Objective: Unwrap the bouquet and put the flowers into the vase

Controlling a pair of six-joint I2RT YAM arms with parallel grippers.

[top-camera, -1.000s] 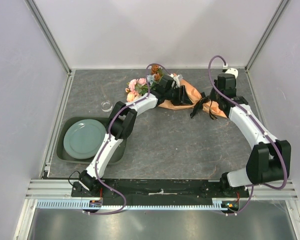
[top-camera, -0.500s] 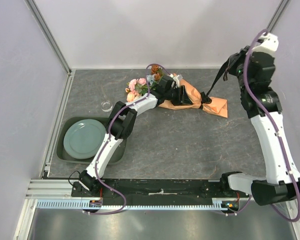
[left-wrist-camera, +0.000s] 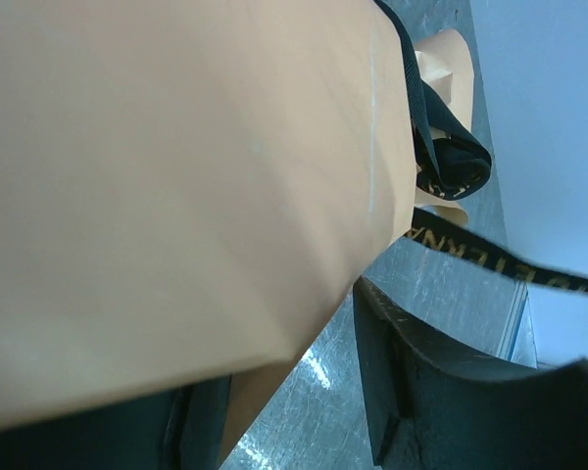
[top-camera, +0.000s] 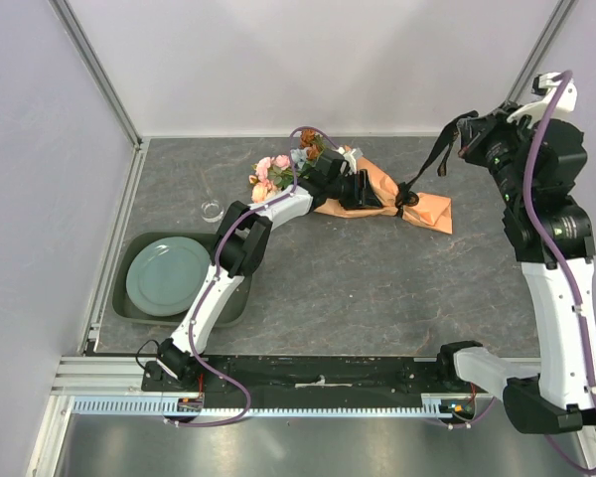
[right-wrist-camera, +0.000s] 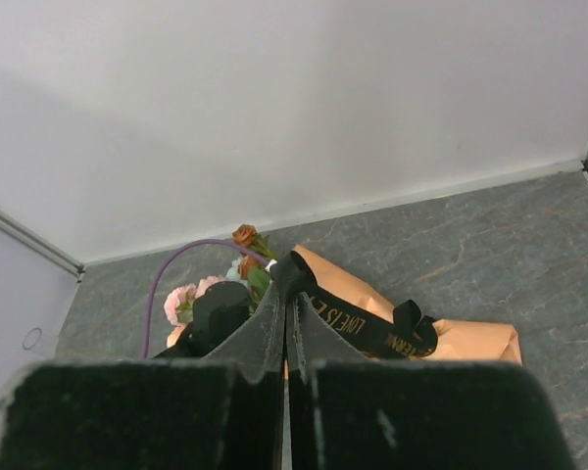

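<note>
Bouquet (top-camera: 377, 191) in orange-tan kraft paper cone lies at the far side of our grey worktop (top-camera: 358, 288), left tool (top-camera: 363, 191) clamped around its middle. Our right tool (top-camera: 469, 139), clenched on the black lettered ribbon (top-camera: 432, 164), holds it raised; we judge paper light and crushable, ribbon soft, best pulled by its free end.

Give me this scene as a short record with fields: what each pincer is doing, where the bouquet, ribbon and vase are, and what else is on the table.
left pincer: clamped around the bouquet, holding its paper cone against the table
right pincer: shut on the black ribbon, raised well above the table
ribbon: stretched from the knot on the paper cone up to the right pincer
flowers: still in the wrap, heads pointing left
vase: clear glass, upright, left of the flowers
plate: green, resting in a dark tray at front left
</note>
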